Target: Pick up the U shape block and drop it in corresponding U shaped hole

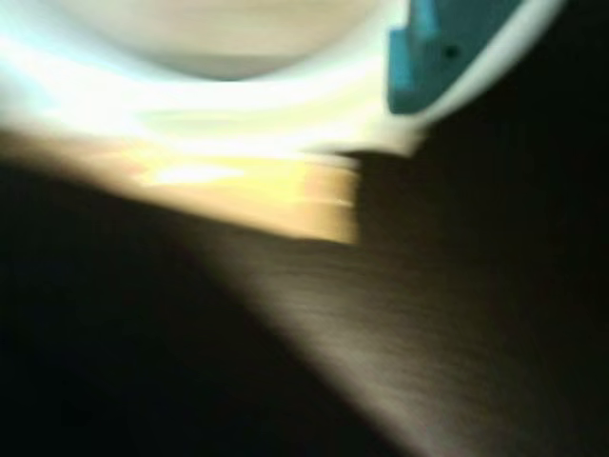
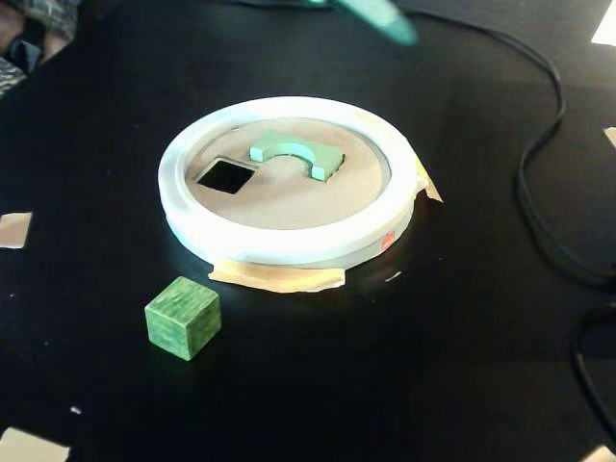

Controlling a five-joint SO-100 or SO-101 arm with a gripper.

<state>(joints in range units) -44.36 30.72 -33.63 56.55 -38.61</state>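
The U shape block (image 2: 289, 154) lies on the tan cardboard disc (image 2: 279, 197), in the upper middle of the fixed view. It sits over the U shaped hole (image 2: 332, 168), with its notch turned toward the bottom of the frame. Its top is still above the cardboard, so I cannot tell if it has gone down into the hole or only rests on it.

Going from near to far in the fixed view: at the lower left corner there is a tan scrap of tape (image 2: 29, 448) on the black table (image 2: 433, 366). A little farther, at lower left, the dark green cube (image 2: 183, 317) stands alone, apart from the disc. Then comes the white ring (image 2: 289, 241) around the disc, with tan tape under its near edge. Inside the ring, left of the block, is the small square hole (image 2: 223, 174). At the right, black cables (image 2: 539, 192) run along the table.

At the very top edge a blurred teal part of the gripper (image 2: 380, 17) is seen, well above the block and not touching it. Whether its fingers are apart or together I cannot tell.

The wrist view is strongly blurred: a teal piece at the upper right, the white ring across the top, dark below.

No writing or label can be read.
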